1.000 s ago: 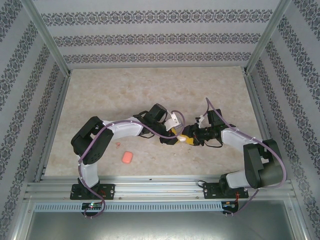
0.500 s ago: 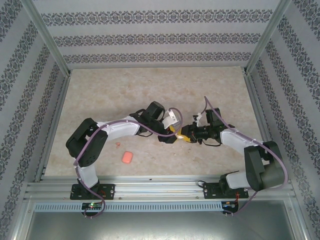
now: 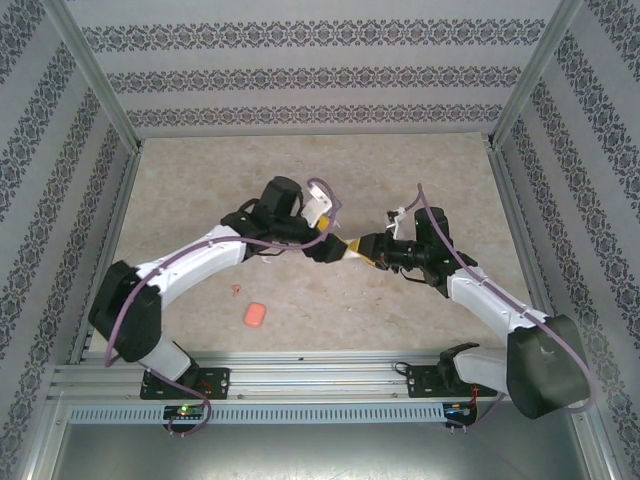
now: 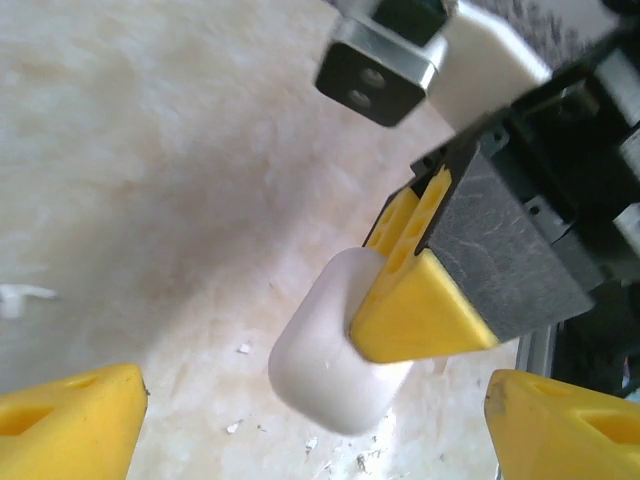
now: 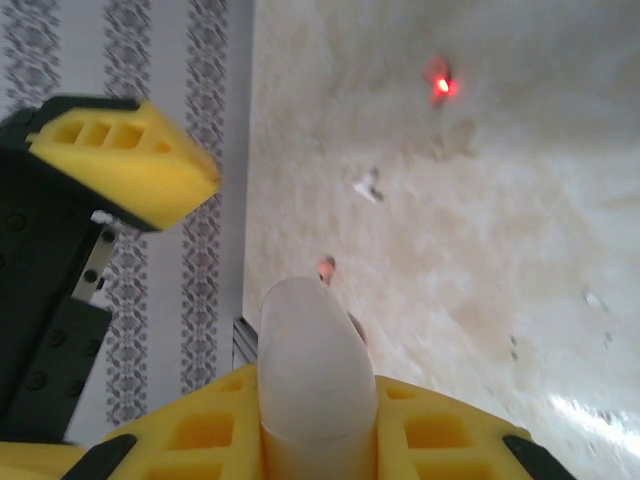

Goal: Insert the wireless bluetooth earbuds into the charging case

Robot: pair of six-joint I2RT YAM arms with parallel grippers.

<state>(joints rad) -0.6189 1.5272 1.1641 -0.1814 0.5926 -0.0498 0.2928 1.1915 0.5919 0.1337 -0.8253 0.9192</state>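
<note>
While the white charging case [image 4: 320, 370] sits clamped between the right gripper's [image 5: 315, 420] yellow fingers near mid-table, the left gripper [image 4: 312, 425] faces it, spread wide and empty. A white earbud [image 5: 367, 183] lies loose on the beige table [image 3: 300, 170]. A salmon earbud [image 3: 236, 290] and a salmon case [image 3: 254, 315] lie toward eight o'clock.
</note>
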